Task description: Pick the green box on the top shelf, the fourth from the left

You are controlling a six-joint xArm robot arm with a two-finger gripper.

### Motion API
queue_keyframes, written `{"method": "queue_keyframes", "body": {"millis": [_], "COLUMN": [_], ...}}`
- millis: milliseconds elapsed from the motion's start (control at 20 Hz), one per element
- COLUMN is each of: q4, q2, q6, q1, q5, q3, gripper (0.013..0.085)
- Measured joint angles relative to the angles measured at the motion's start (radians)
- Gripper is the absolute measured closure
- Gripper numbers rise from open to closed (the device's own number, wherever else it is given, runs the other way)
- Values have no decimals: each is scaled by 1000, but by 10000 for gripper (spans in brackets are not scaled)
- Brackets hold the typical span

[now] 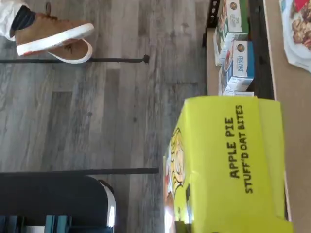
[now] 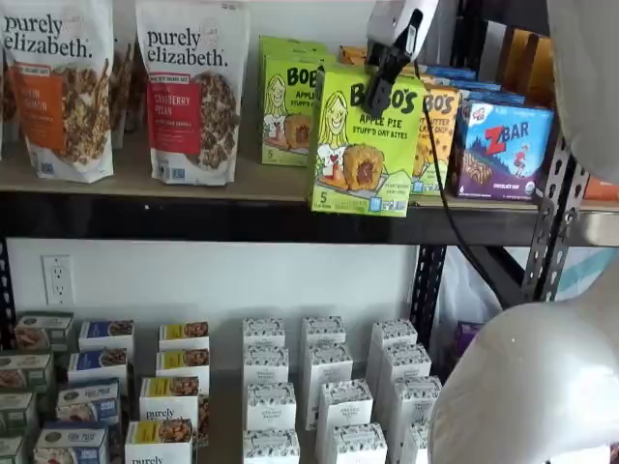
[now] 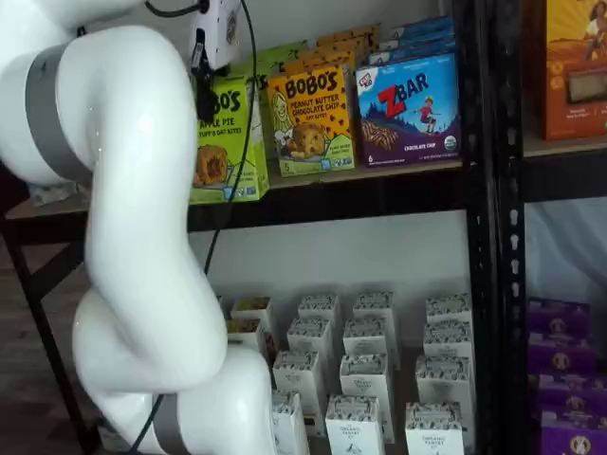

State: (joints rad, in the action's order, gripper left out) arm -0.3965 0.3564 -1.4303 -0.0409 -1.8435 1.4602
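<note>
The green box (image 2: 366, 145), a lime carton marked "Apple Pie Stuff'd Oat Bites", hangs slightly tilted at the front edge of the top shelf (image 2: 145, 188), its lower edge overlapping the black beam. My gripper (image 2: 380, 89) comes down from above, its black fingers closed on the box's top. Both also show in a shelf view, the box (image 3: 228, 142) and the gripper (image 3: 205, 100). The wrist view shows the box's top face (image 1: 228, 165) close below the camera.
A second green Bobo's box (image 2: 290, 101) stands behind to the left. The yellow-orange Bobo's box (image 3: 311, 118) and the ZBar box (image 3: 410, 109) stand right of it. Granola bags (image 2: 193, 87) stand left. Small white boxes (image 2: 329, 387) fill the lower shelf. A black upright (image 3: 479, 190) borders the rack.
</note>
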Motion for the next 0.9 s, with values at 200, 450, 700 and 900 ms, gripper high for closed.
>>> {"method": "queue_keyframes", "body": {"millis": [200, 450, 700, 900], "q4": [0, 3, 12, 19], "q2": [25, 56, 77, 95], "q6": [-13, -30, -47, -64], "q1": [11, 24, 37, 51], "q5": [7, 26, 38, 50], "q3": [-31, -73, -103, -129], "gripper": [650, 650, 650, 650]}}
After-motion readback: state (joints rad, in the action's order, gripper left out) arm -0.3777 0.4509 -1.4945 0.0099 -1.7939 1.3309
